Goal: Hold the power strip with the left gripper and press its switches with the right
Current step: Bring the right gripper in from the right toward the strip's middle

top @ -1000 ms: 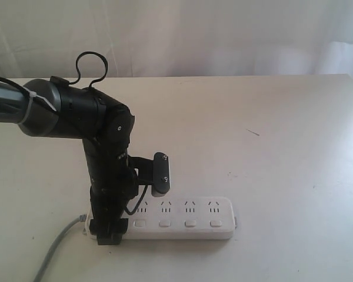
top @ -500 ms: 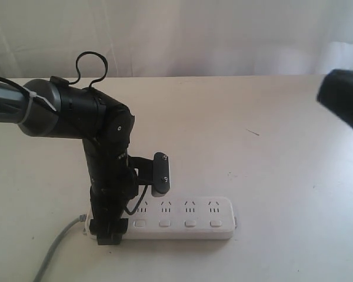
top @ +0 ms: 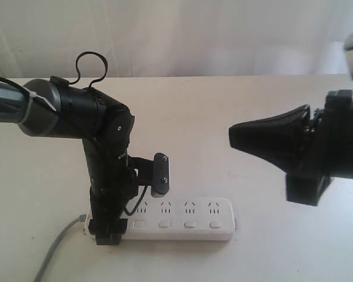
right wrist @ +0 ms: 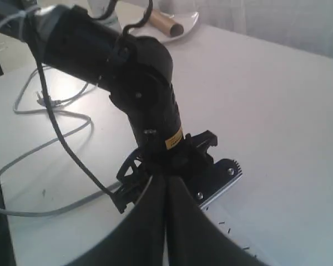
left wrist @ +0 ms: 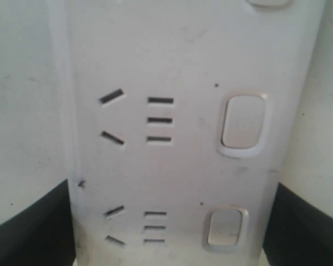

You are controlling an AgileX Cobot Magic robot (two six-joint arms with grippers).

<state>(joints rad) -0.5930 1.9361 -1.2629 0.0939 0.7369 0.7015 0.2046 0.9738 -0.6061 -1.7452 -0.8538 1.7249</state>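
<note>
The long flat white plastic power strip (top: pixel 188 228) lies flat on the pale tabletop (top: pixel 223 100). The black left hand (top: pixel 107 231) clamps both its sides at the end where the grey cord (top: pixel 54 249) leaves. The black right hand (top: pixel 238 135), fingers pressed together and empty, hangs well apart.

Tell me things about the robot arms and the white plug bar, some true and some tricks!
1. The left gripper has a jaw on each side of the power strip. True.
2. The right gripper is pressing a switch. False: it hangs in the air, off the strip.
3. The right gripper's jaws are wide open. False: they are closed together.
4. A grey cord leaves the strip's end by the left gripper. True.
</note>
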